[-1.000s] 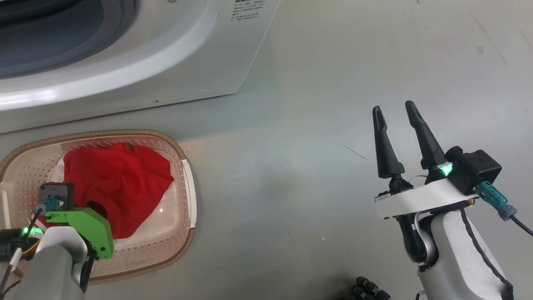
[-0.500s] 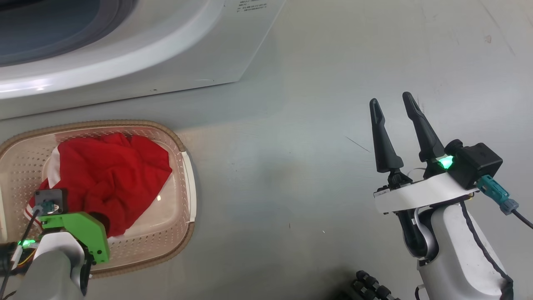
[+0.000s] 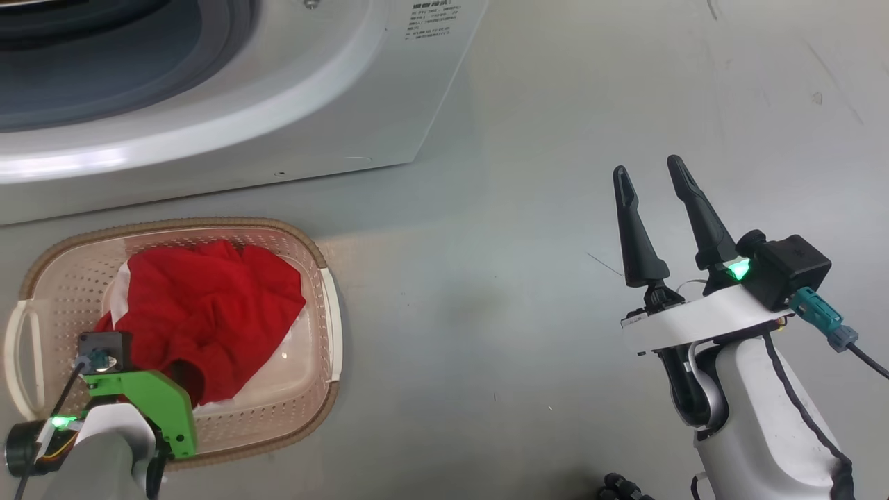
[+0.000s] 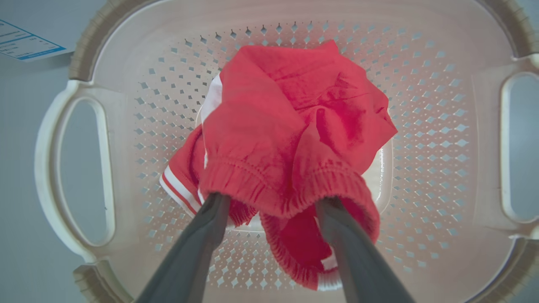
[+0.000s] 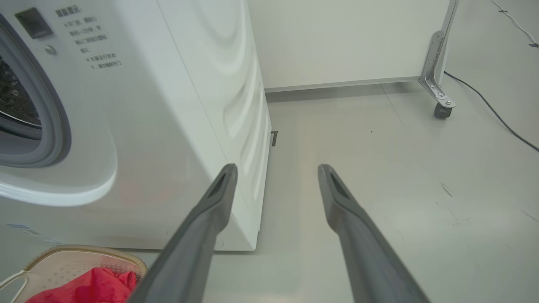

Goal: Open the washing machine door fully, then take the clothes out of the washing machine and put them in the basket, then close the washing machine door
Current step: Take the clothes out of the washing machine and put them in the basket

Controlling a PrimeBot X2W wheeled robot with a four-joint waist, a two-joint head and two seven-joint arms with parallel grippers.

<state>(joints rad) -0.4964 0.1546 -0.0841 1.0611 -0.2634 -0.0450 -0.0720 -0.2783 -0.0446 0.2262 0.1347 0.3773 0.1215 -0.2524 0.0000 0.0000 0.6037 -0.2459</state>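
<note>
What could bite from here, big to small. The washer sits right behind the basket, so a sloppy lift of the left arm could clip its white front. The basket is light plastic on a smooth floor, so any tug would likely slide or tip it.

The clothes lie inside the basket, bunched mid-floor. Their elastic waistband is draped over both tips of the left pincer. That pincer is spread wide and pinching nothing, but the tips look tucked under the band. Pulling straight up could hook the fabric and drag it back over the rim.

The right pincer is spread too, with nothing in it, over bare floor well apart from the basket. No worries there.

Materials:
- **Washer:** a big glossy white box with a grey rubber ring round the opening and a perforated steel drum.
- **Floor:** smooth grey, a bit scuffed.
- **Basket:** a cream rounded rectangle, with walls full of little diamond holes, a brown woven-look rim and 2 loop handles.
- **Clothes:** soft, bright red and crumpled, with white stripes at a hem and gathered elastic.
- **Pincers:** each has 2 long, dark, tapered fingers.
</note>
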